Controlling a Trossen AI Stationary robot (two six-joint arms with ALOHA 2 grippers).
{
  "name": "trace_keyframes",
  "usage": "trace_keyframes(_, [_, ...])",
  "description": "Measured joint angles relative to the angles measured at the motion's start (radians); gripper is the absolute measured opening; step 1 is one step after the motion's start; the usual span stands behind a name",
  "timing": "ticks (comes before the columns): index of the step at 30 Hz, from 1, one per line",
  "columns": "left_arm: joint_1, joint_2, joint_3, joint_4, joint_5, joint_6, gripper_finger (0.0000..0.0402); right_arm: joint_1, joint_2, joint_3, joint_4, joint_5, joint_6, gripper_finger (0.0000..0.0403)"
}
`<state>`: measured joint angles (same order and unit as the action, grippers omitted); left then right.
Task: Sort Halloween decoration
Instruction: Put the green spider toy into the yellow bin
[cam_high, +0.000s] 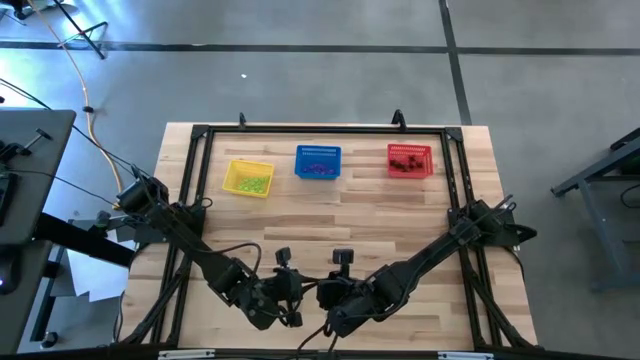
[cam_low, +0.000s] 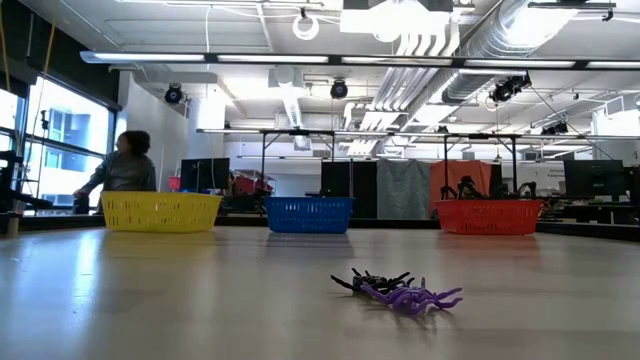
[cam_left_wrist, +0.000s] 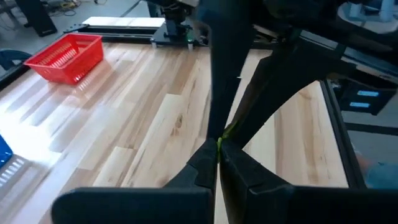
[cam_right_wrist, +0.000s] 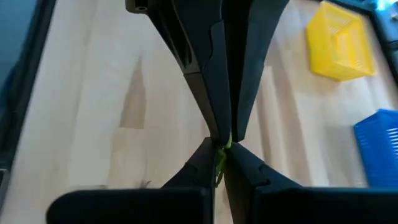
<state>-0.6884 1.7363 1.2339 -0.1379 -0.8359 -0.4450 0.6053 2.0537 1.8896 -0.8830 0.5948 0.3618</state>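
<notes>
I count three mesh baskets, one yellow (cam_high: 248, 178), one blue (cam_high: 318, 162), one red (cam_high: 410, 160), and my own two grippers, left (cam_high: 296, 300) and right (cam_high: 322, 296).

On your desk (cam_low: 150, 300), a purple spider trinket (cam_low: 415, 297) lies touching a black spider trinket (cam_low: 372, 281) behind it. Along the far edge stand the yellow basket (cam_low: 160, 211), blue basket (cam_low: 308, 214) and red basket (cam_low: 488, 216). Both end effectors appear. A person (cam_low: 122, 166) sits beyond the yellow basket.

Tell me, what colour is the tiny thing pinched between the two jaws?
Yellow-green. The little trinket shows best in the right wrist view, where both grippers' tips meet on it.
</notes>
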Motion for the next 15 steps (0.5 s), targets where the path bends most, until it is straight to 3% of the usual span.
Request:
trace_keyframes(4, [0.000, 0.000, 0.000, 0.000, 0.018, -0.015, 0.0000, -0.005, 0.000, 0.000, 0.001, -0.046, 0.007, 0.0019])
trace_keyframes(15, [0.001, 0.000, 0.000, 0.000, 0.021, -0.024, 0.0000, -0.003, 0.000, 0.000, -0.002, -0.032, -0.003, 0.0069])
